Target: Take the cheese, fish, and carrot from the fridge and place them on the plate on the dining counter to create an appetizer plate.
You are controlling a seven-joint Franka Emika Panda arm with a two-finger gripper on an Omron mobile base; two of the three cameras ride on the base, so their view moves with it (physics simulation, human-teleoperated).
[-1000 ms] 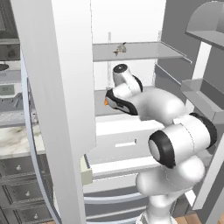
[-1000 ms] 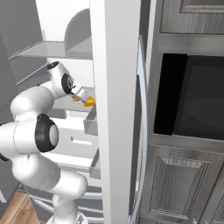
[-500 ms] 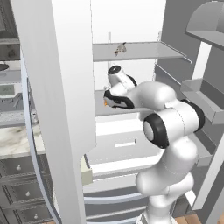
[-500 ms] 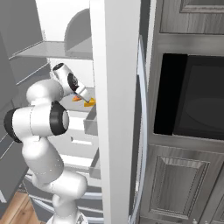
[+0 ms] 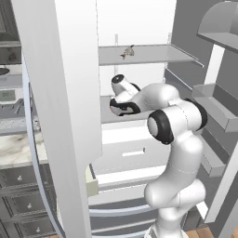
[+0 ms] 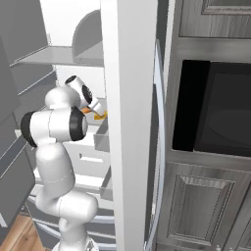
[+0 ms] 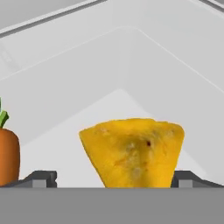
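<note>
The gripper is seen spread wide in the hand view, one dark fingertip at each side of the cheese, and nothing is pinched. The yellow-orange wedge is placed between the two tips, on the white floor of a fridge shelf, with its narrow end turned down towards the camera. Whether the tips touch it cannot be told. The carrot is found just beside the cheese, at the left edge of that view, upright with its green top above.

In the left base view the hand is reached into the fridge at the middle shelf, and the white arm is bent in front of the drawers. The fish is laid on the grey shelf above, well apart from the hand. The open fridge door is stood at the left and part of the interior is hidden by it. In the right base view the other door covers much of the shelf, and a dark oven is set in the cabinet beside it.
</note>
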